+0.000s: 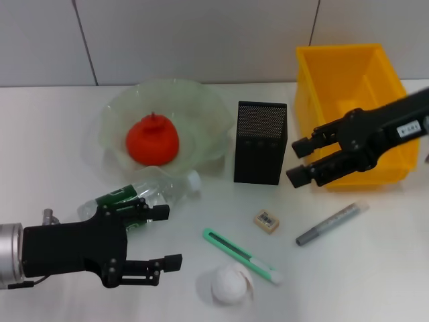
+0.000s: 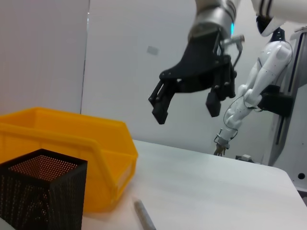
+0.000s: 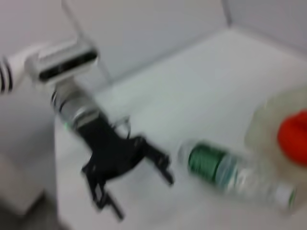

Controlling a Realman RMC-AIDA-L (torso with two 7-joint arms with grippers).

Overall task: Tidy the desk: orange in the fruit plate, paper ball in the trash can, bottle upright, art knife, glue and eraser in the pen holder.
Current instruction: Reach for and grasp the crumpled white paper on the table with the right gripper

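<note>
Bottle [image 1: 144, 196] flat beside left tool [image 1: 167, 236]

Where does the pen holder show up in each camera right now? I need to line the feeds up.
Head view: the black mesh pen holder stands mid-table, beside the yellow bin.
Left wrist view: pen holder in the near corner, in front of the same yellow bin.
Right wrist view: not in it.
Shared landmark: the yellow bin.

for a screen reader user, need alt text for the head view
Two open black tools hover over a white desk: left tool by a fallen clear plastic bottle, right tool before a yellow bin. An orange sits in a green glass plate.
</note>
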